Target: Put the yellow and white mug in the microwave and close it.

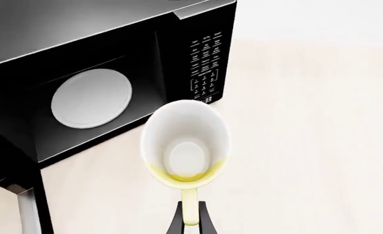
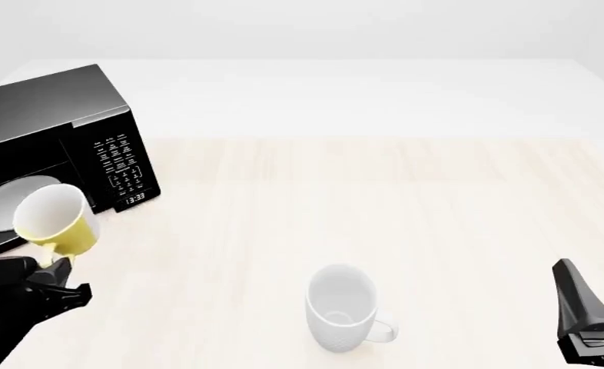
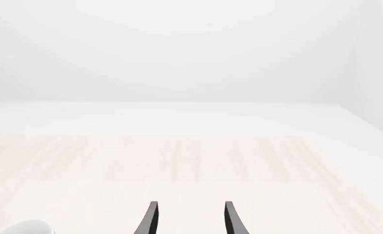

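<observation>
The left end effector (image 1: 190, 222) pinches the yellow mug (image 2: 54, 219) by its handle just before the open microwave (image 2: 71, 146), the right end effector (image 3: 188, 219) parted over bare worktop (image 2: 405, 200).

Bright, even, seemingly shadowless, sharp renders

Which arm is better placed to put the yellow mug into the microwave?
Left. Its pincer grips the yellow and white mug by the handle, facing the open microwave. The right pincer is open, far away.
</observation>
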`<state>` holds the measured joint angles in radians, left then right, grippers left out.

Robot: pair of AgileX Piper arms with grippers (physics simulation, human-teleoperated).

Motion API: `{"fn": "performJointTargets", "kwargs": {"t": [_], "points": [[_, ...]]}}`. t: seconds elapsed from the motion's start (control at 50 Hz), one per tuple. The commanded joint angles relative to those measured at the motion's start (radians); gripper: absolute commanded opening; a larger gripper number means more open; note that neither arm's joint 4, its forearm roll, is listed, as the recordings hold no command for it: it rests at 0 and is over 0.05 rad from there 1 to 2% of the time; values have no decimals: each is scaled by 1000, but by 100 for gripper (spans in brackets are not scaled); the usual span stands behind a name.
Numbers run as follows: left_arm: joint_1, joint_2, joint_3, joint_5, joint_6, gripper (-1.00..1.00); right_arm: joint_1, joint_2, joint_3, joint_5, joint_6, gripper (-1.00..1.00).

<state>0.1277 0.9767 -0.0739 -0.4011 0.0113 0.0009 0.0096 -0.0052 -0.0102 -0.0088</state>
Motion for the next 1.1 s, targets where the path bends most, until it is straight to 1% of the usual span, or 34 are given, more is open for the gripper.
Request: {"fn": "performJointTargets", "kwargs": {"t": [0.02,0.18,0.3,0.38,0.5,0.56,0.76,0.9,1.1], "points": [[126,-4,15,-38,23,-100,0,-1,0,1,0,100],[201,20,11,-70,27,-100,0,-1,0,1,0,100],[210,90,4,-122,17,-100,0,-2,0,2,0,100],[242,145,-6,-159,7,-100,0,-2,-1,2,0,100],[248,195,-27,-188,-7,-100,0,-2,-1,2,0,100],[269,226,-35,-209,-15,-100,0,-2,-1,2,0,100],[281,304,-54,-264,-22,-100,0,-2,-1,3,0,100],[292,377,-68,-305,-41,-100,0,-2,-1,3,0,100],[311,430,-80,-338,-54,-100,0,-2,-1,3,0,100]]}}
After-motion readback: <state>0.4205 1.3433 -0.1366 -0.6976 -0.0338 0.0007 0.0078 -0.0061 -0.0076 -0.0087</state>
